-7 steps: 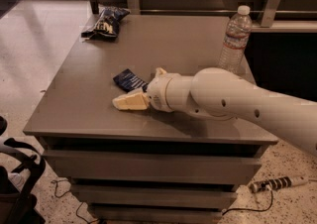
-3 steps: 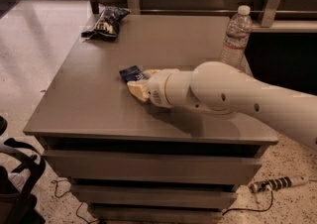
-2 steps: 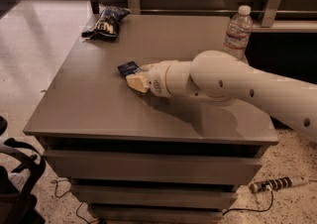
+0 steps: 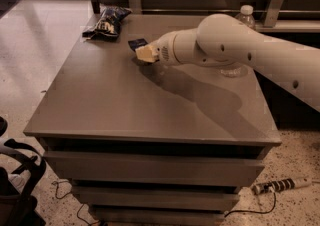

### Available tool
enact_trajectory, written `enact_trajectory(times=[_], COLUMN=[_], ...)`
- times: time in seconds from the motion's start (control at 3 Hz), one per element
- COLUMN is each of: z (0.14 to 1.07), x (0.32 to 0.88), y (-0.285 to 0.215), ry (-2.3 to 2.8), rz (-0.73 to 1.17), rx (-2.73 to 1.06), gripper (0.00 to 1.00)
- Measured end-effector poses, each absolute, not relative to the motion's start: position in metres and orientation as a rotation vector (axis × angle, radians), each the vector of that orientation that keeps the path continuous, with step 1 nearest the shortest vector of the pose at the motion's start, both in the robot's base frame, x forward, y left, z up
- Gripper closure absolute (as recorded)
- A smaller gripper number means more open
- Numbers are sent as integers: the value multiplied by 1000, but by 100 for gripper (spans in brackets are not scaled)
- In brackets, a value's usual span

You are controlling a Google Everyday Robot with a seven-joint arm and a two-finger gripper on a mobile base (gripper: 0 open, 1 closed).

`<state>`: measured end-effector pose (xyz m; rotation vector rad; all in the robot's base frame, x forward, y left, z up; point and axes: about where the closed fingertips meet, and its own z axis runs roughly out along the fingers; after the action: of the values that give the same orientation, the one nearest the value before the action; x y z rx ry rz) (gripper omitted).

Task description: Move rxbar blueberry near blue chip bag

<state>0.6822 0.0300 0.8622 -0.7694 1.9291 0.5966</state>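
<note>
Pinching the flat dark-blue bar (image 4: 137, 44), the gripper's (image 4: 145, 53) fingers (image 4: 143, 56) hover above a smooth grey surface (image 4: 100, 101) — puffy chip bag (image 4: 107, 22) at ten o'clock.

Cream jaws at dark-blue rxbar blueberry (image 4: 137, 43), pale-lettered blue chip bag (image 4: 109, 22), grey table (image 4: 110, 100)

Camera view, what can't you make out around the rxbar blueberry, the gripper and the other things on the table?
All in the camera view:
- rxbar blueberry: only a dark corner shows; the gripper, at the table's far side, covers the rest.
- water bottle: the arm hides most of it.
- blue chip bag: its print is too small to read.
- arm: cut off by the right edge.
</note>
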Motion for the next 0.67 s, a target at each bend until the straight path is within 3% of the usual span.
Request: enact_trajectory(times=[0.67], z=[898], x=[717], y=[35], ry=[2013], rz=[409], rx=[-750], gripper=[100])
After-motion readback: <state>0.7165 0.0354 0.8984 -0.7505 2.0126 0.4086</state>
